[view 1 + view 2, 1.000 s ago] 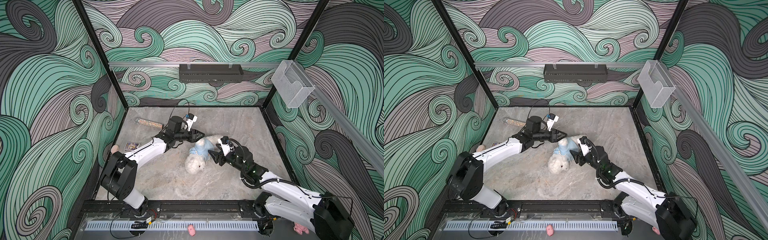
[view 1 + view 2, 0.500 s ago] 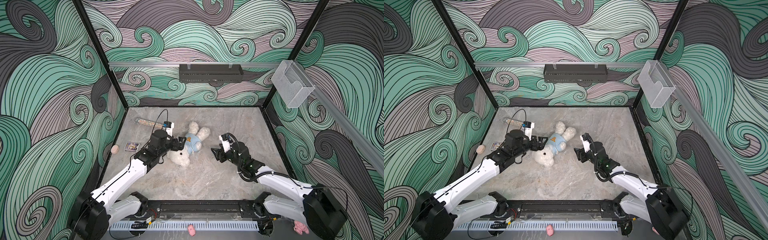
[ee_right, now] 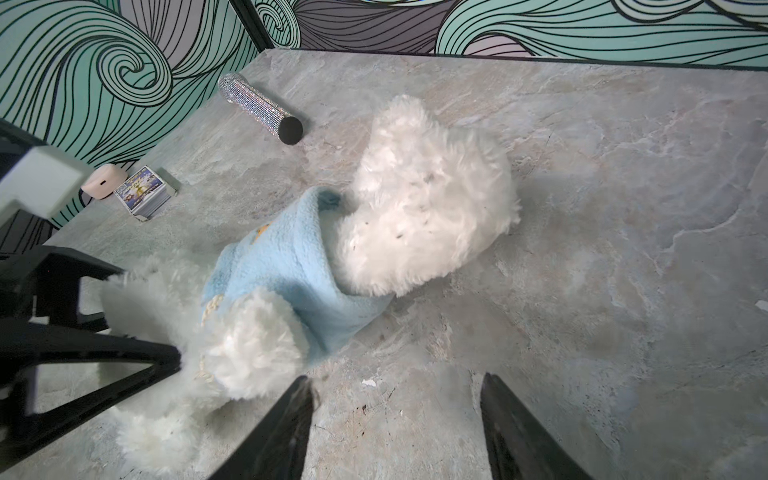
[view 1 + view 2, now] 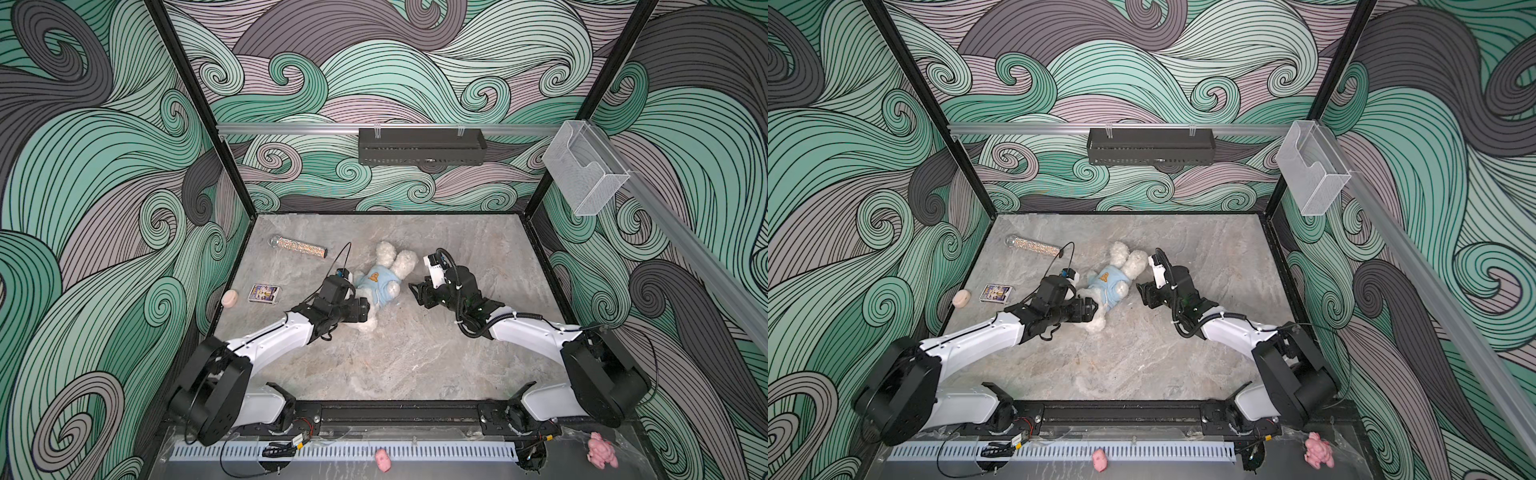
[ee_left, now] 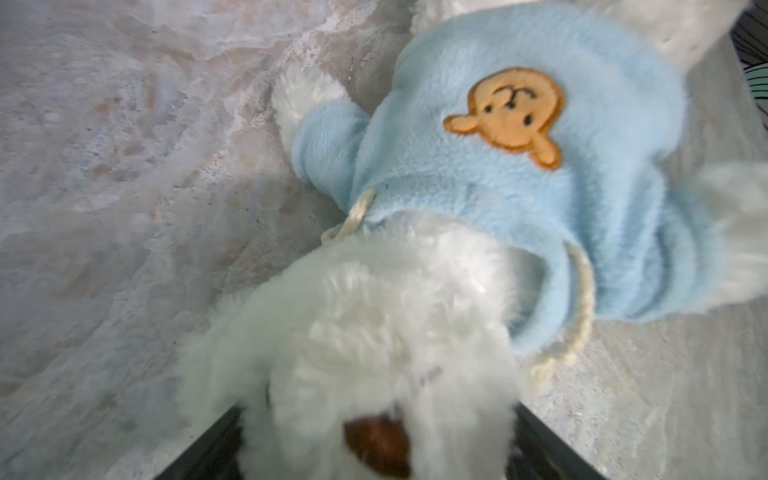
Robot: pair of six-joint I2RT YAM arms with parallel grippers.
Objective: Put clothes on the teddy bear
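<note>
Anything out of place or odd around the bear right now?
The teddy bear lies on its back; the hem of its light blue sweater gapes around the legs. Two pink plush toys lie off the table, before the base rail.

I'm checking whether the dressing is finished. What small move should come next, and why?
Probably close the left gripper on the head of the fluffy white teddy bear. Its jaws stand open either side of the head, the light blue fleece sweater covers the torso, and a paw shows from each sleeve. The right gripper is open, apart from the bear.
</note>
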